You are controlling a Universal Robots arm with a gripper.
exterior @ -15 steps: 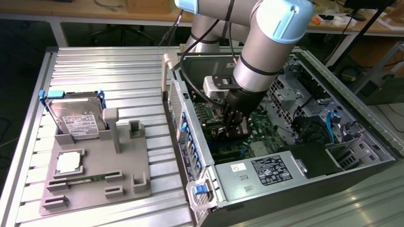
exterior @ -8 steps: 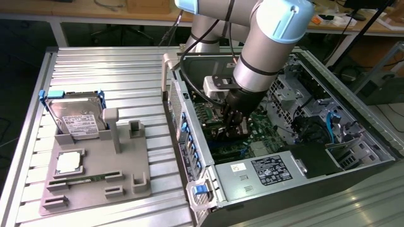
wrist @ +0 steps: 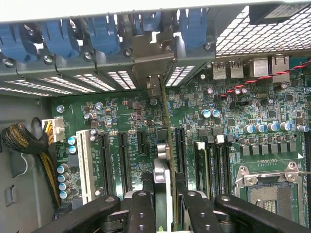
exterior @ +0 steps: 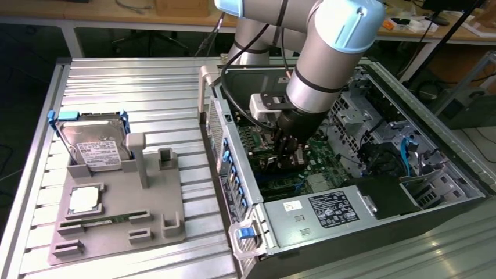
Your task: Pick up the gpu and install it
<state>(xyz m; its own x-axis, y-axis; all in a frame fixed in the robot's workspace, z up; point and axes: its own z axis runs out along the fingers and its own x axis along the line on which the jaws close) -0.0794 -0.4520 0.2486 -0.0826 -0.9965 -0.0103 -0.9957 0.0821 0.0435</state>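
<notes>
Exterior view: gripper (exterior: 285,156) lowered inside open computer case (exterior: 434,200), clamped on the gpu (exterior: 280,164) above the motherboard (exterior: 322,174). Wrist view: gpu (wrist: 163,170) held edge-on between the fingers (wrist: 141,211), over the expansion slots (wrist: 124,162). Probably light, stiff, fragile; best gripped by the card edges.

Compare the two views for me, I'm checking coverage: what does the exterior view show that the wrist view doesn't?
Exterior alone: the hard drive upright in the gray fixture beside the case, and the arm reaching in. Wrist alone: the white slot, the bare CPU socket. Both: the gripper shut on the gpu, held edge-on over the motherboard.
</notes>
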